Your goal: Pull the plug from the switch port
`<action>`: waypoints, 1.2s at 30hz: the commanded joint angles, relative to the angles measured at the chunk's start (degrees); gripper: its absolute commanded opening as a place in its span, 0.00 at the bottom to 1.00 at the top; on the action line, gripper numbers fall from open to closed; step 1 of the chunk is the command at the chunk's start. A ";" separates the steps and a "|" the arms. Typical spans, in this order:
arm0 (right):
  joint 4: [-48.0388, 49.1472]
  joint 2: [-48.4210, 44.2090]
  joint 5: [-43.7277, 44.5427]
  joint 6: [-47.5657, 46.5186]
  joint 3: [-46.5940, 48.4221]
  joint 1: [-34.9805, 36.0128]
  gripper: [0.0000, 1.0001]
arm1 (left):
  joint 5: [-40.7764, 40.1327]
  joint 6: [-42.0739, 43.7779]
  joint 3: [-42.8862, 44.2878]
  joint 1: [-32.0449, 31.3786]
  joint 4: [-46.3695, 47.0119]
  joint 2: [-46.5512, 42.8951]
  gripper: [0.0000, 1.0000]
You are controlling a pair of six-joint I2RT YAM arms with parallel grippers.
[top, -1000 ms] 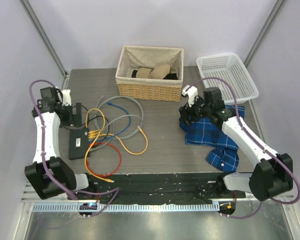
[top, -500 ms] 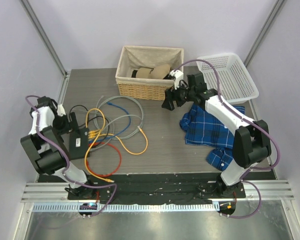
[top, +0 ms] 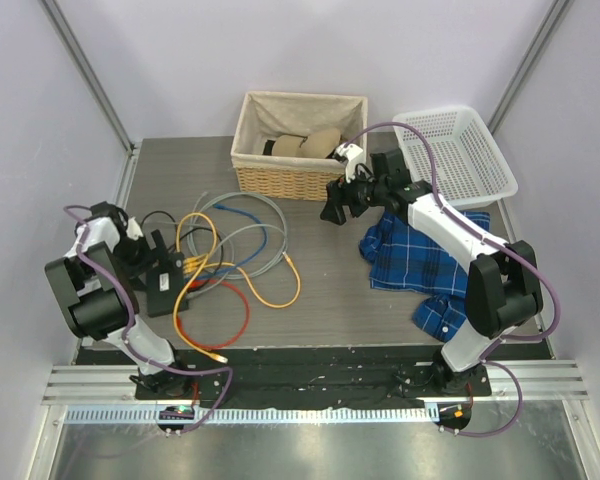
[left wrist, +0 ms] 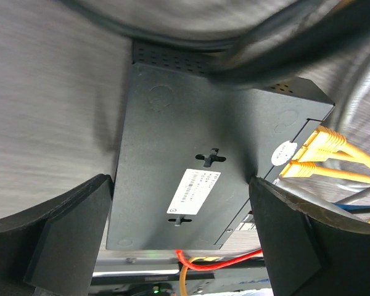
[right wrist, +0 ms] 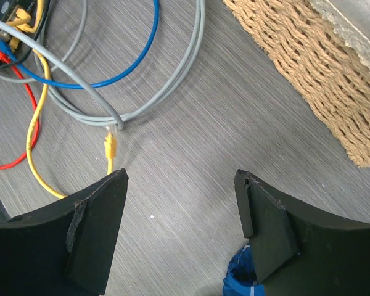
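Note:
The switch (top: 167, 288) is a flat black box with a white label (left wrist: 197, 191), lying at the table's left. Yellow plugs (left wrist: 313, 150) sit in the sockets along its right edge, seen from above as yellow plugs (top: 190, 265). A red cable (left wrist: 234, 259) leaves its right edge. My left gripper (top: 146, 250) is open, and in its wrist view the left gripper (left wrist: 179, 185) straddles the switch (left wrist: 172, 142), one finger by each long side; contact cannot be judged. My right gripper (top: 337, 206) hangs open over bare table, and nothing lies between the fingers of the right gripper (right wrist: 180, 179).
Loose yellow, grey, blue and red cables (top: 235, 250) coil right of the switch; one free yellow plug end (right wrist: 109, 147) lies near my right gripper. A wicker basket (top: 300, 150) stands at the back, a white plastic basket (top: 455, 150) back right, a blue plaid shirt (top: 425, 265) right.
My right arm swung left from above the shirt to beside the wicker basket. My left gripper dropped toward the switch, which turned slightly, and the cables shifted with it.

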 commanded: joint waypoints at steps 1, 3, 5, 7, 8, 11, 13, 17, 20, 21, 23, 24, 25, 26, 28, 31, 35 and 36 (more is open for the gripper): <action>1.73 -1.45 0.10 -1.12 0.42 0.17 0.79 | 4.99 -2.44 -1.11 -5.24 2.41 -0.27 0.97; 1.64 -1.27 0.10 -1.39 0.25 0.17 0.79 | 4.91 -2.44 -1.11 -8.31 2.41 -0.53 0.96; 1.55 -1.09 0.01 -1.74 -0.02 0.17 0.78 | 4.91 -2.35 -1.11 -10.16 2.32 -0.45 0.97; 1.46 -1.18 -0.08 -2.00 -0.19 0.17 0.79 | 5.00 -2.35 -0.94 -12.36 2.32 -0.18 0.97; 1.46 -1.27 -0.08 -2.09 -0.46 0.17 0.79 | 5.00 -2.26 -0.94 -12.98 2.15 -0.09 0.97; 1.20 -1.62 -0.08 -2.53 -1.07 0.17 0.79 | 4.82 -2.08 -0.67 -15.62 2.32 0.08 0.96; 0.94 -1.97 0.01 -2.88 -1.25 0.09 0.79 | 4.65 -2.00 -0.58 -17.55 2.32 0.26 0.96; 0.85 -2.15 0.01 -3.41 -1.25 0.17 0.79 | 5.26 -2.00 -0.50 -20.01 2.32 0.61 0.96; 0.85 -1.97 -0.17 -3.41 -0.99 0.17 0.79 | 5.78 -2.17 -0.32 -20.81 2.32 0.78 0.96; 0.85 -1.97 -0.25 -3.67 -0.90 0.17 0.79 | 5.87 -2.26 -0.23 -20.98 2.50 0.87 0.96; 0.76 -1.62 -0.26 -3.76 -0.72 0.17 0.79 | 5.96 -2.26 -0.14 -21.86 2.67 0.96 0.96; 0.67 -1.53 -0.26 -3.85 -0.63 0.17 0.79 | 5.88 -2.17 0.03 -22.30 2.85 1.05 0.96; 0.67 -1.45 -0.43 -3.76 -0.55 0.26 0.79 | 5.96 -2.08 0.12 -22.74 3.11 1.14 0.96; 0.67 -1.45 -0.34 -3.76 -0.37 0.17 0.79 | 5.96 -2.08 0.29 -23.79 3.20 1.14 0.96; 0.41 -1.36 -0.69 -3.76 -0.11 0.09 0.79 | 6.05 -2.00 0.82 -25.11 3.38 1.84 0.96; 0.32 -1.27 -0.78 -3.85 0.07 0.17 0.79 | 7.01 -2.08 1.96 -28.35 3.29 3.24 0.96; -0.03 -1.62 -0.87 -4.38 0.07 0.09 0.79 | 8.24 -2.52 3.89 -31.35 2.85 5.00 0.96; -0.21 -1.62 -0.78 -4.64 0.07 0.17 0.79 | 8.42 -2.44 4.25 -31.62 2.85 5.27 0.96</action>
